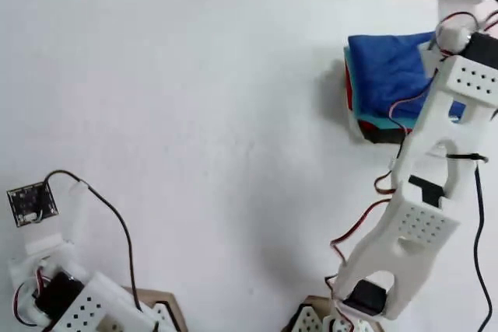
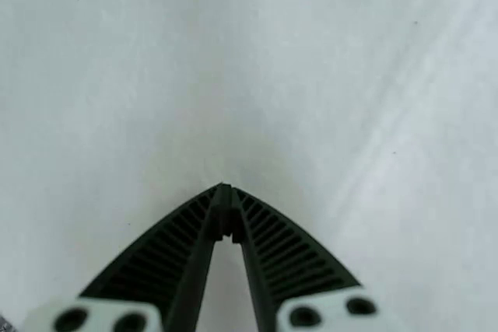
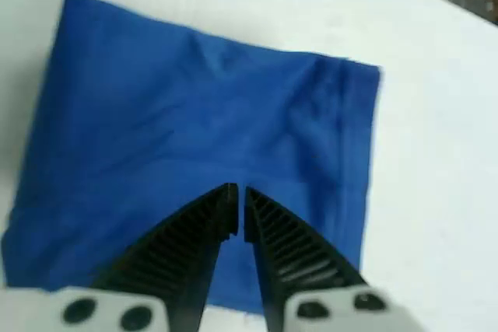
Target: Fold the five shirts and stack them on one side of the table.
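Hovering clenched on nothing, the right pincer (image 3: 240, 209) has the shirt (image 3: 194, 130) just beneath it, since the stack (image 1: 372, 124) looks finished.

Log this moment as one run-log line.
left hand: shut, over table | right hand: shut, above blue shirt | blue shirt: folded, tops stack on table's right side
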`<action>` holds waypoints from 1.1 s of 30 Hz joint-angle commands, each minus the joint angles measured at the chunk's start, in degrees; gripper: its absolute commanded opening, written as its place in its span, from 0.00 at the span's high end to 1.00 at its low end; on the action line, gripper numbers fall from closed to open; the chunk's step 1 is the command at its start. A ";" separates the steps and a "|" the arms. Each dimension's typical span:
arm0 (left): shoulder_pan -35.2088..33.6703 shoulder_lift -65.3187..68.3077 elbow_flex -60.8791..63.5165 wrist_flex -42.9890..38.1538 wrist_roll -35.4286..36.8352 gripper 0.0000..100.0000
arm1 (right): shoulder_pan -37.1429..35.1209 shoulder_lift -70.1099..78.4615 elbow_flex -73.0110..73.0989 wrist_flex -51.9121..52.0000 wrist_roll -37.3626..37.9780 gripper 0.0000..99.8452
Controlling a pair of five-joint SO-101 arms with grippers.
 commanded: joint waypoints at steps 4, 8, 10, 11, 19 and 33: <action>0.62 -0.44 -0.31 0.35 0.44 0.97 | -5.93 -5.32 -2.11 15.78 -0.70 0.98; 0.62 -0.44 -0.31 0.35 0.44 0.97 | -4.70 -5.23 1.32 16.31 -4.66 0.98; 0.62 -0.44 -0.31 0.35 0.44 0.97 | -4.53 -5.14 5.01 15.96 -4.66 0.98; 0.62 -0.44 -0.31 0.35 0.44 0.97 | -4.53 -5.14 7.12 15.78 -4.66 0.98; 0.62 -0.44 -0.31 0.35 0.44 0.97 | -4.44 -6.55 18.11 10.77 -4.66 0.98; 0.88 -0.35 -0.66 0.79 -1.32 0.97 | -6.29 -49.36 28.92 16.04 -8.35 0.98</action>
